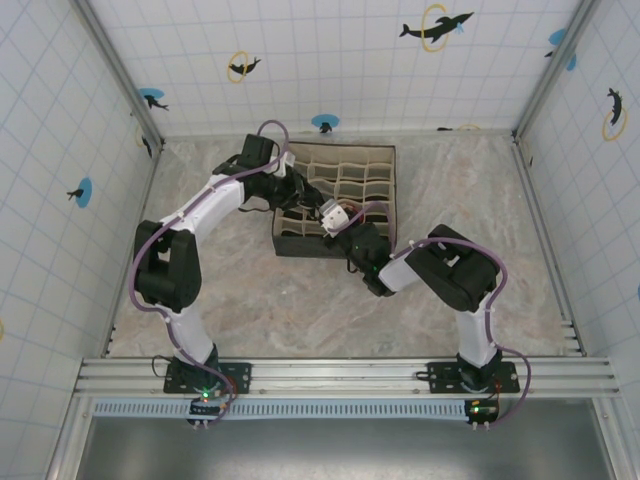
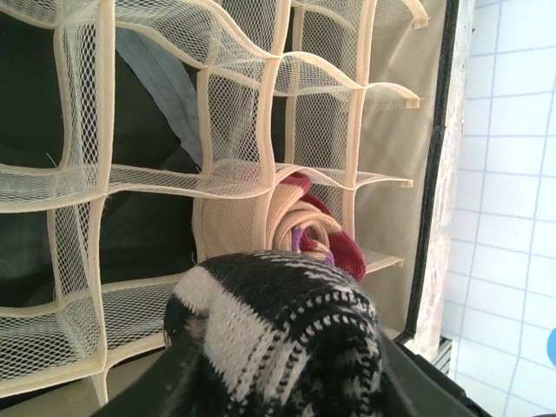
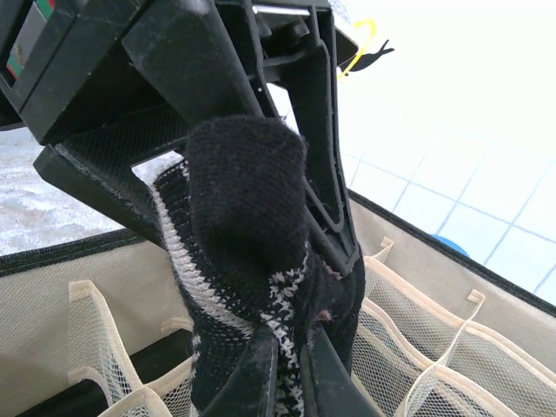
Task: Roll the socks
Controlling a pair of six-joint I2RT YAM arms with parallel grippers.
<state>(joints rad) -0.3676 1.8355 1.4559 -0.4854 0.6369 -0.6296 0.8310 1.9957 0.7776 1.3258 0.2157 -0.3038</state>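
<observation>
Black, white and grey knit sits bunched between the two dark fingers of your left claw (image 2: 287,360). This is the striped sock (image 2: 278,330), held up over the organiser box (image 1: 392,200) rather than lying on the tabletop (image 1: 460,190). From below, your right claw (image 3: 287,373) is clenched on the same sock, its fingertips pinching a fold of patterned fabric. My reading is that two holds on one bundle keep it from springing apart while it hangs over the cells. The tan sock (image 2: 300,228) is already coiled, its dark red toe wrapped on the outside. It is tucked into a cell behind the mesh dividers (image 2: 234,117), just beyond the striped one, so the free cell beside it looks like the likely target.

Several things you cannot settle from here:
- **The left claw's grip:** the sock reaches both fingers, but you cannot tell whether the pads are pressing or only flanking it.
- **The roll itself:** the sock's ends are buried in the bunch, so how tight or complete the roll is stays unclear.
- **The cell below:** the sock covers it from the left wrist.
- **The overhead view:** the two wrists crowd the meeting point, and they hide part of the tan coil.
</observation>
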